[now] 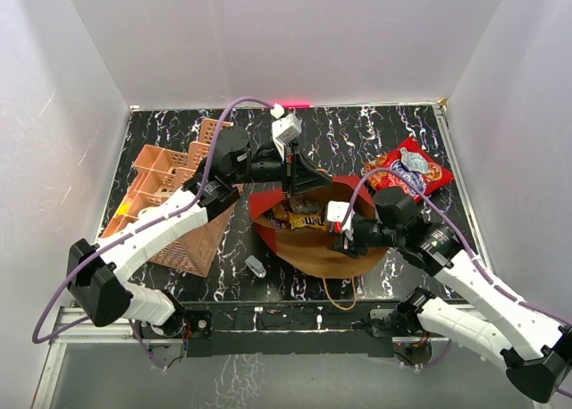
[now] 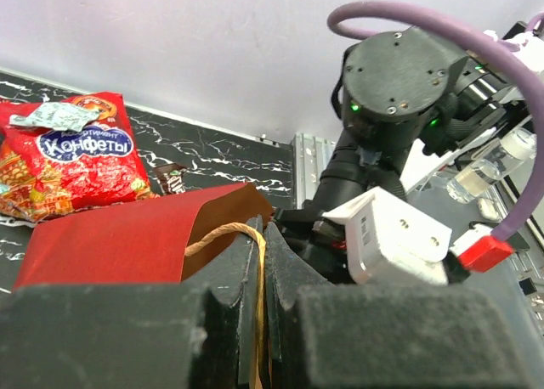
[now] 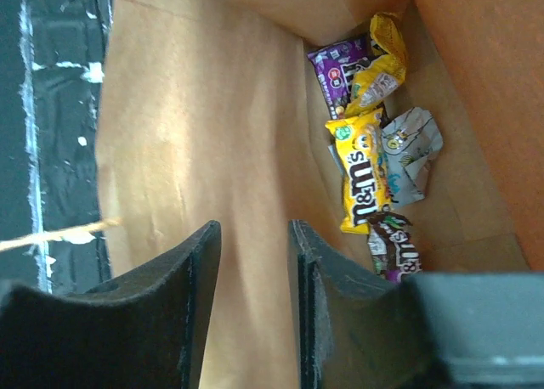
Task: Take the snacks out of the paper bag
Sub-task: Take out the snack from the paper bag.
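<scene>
The paper bag (image 1: 326, 248), dark red outside and brown inside, lies open at the table's middle. My left gripper (image 1: 295, 172) is shut on its twisted paper handle (image 2: 223, 233) at the far rim and holds the mouth up. My right gripper (image 1: 338, 239) is open and empty inside the bag mouth, over the bare kraft wall (image 3: 195, 134). Several small candy packets lie deep in the bag: yellow (image 3: 361, 172), purple (image 3: 333, 70), silver-blue (image 3: 410, 151) and brown (image 3: 395, 245). The large red candy bag (image 1: 409, 170) lies on the table at the far right, also in the left wrist view (image 2: 68, 155).
A salmon-pink lattice organizer (image 1: 174, 204) lies at the left under my left arm. A small white-blue item (image 1: 256, 266) lies alone near the front edge. A small brown packet (image 2: 174, 178) lies behind the bag. White walls surround the black marbled table (image 1: 357, 128).
</scene>
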